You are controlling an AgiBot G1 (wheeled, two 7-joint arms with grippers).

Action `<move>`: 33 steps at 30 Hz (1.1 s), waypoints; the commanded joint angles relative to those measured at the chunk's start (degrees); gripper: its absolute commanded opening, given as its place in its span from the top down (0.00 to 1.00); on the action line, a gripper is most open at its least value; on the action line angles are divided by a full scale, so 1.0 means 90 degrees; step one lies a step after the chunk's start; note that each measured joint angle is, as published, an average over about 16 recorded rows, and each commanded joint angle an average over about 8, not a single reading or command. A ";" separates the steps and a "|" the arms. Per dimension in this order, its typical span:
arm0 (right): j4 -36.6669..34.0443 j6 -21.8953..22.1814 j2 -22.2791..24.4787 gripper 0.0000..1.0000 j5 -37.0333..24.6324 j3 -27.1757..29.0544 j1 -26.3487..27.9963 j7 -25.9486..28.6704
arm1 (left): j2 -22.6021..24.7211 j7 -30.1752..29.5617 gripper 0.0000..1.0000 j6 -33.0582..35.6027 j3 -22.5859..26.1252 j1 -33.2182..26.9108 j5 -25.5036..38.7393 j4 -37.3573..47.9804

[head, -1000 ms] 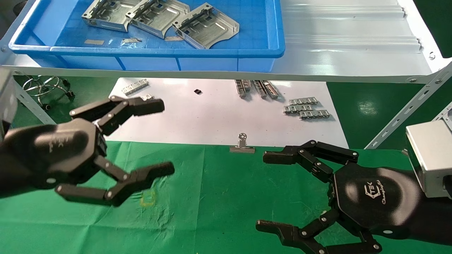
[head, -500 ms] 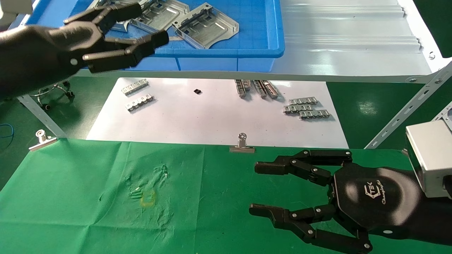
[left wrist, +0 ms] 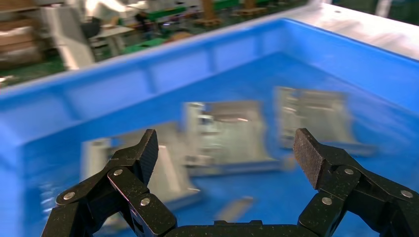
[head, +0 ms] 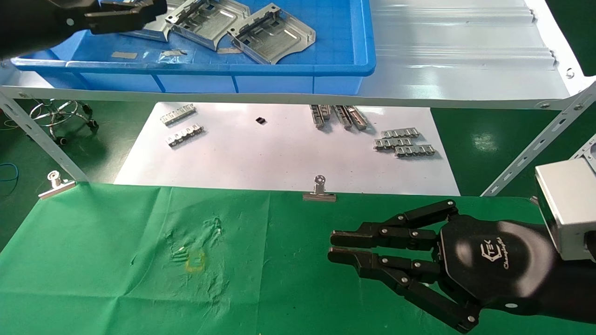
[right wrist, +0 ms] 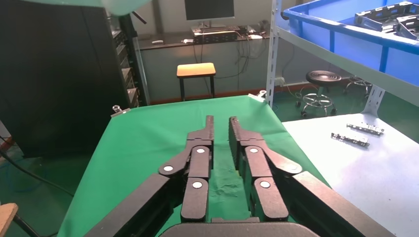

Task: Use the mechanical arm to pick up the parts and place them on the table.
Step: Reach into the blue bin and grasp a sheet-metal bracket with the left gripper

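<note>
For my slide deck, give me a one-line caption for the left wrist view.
Left gripper, fingers spread open, poised over three metal plates lying in the blue bin.

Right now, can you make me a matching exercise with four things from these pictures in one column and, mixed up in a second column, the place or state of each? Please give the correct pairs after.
Things:
1. left gripper
2. right gripper
3. parts
4. binder clip

Places or states:
A. lying inside the blue bin on the shelf
B. on the far edge of the green table
C. fingers nearly together, empty, over the green table
D. fingers wide open, over the blue bin

Pairs: 1-D, 2-C, 3-A, 4-B
</note>
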 commanded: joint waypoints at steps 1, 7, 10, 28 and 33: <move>0.0000 0.0000 0.0000 1.00 0.0000 0.0000 0.0000 0.0000 | 0.0107 0.0142 0.00 -0.0095 0.0044 -0.0283 0.0146 0.0445; 0.0000 0.0000 0.0000 1.00 0.0000 0.0000 0.0000 0.0000 | 0.0402 0.0337 0.00 -0.0311 0.0235 -0.0876 0.0511 0.1572; 0.0000 0.0000 0.0000 1.00 0.0000 -0.0001 0.0000 0.0000 | 0.0532 0.0410 0.08 -0.0513 0.0304 -0.1087 0.0648 0.1991; 0.0000 0.0001 0.0001 1.00 0.0001 -0.0002 0.0000 -0.0001 | 0.1192 0.0882 1.00 -0.1491 0.0440 -0.1559 0.0927 0.3216; 0.0000 0.0001 0.0001 1.00 0.0001 -0.0002 0.0000 -0.0001 | 0.1304 0.0900 1.00 -0.1673 0.0446 -0.1588 0.0941 0.3388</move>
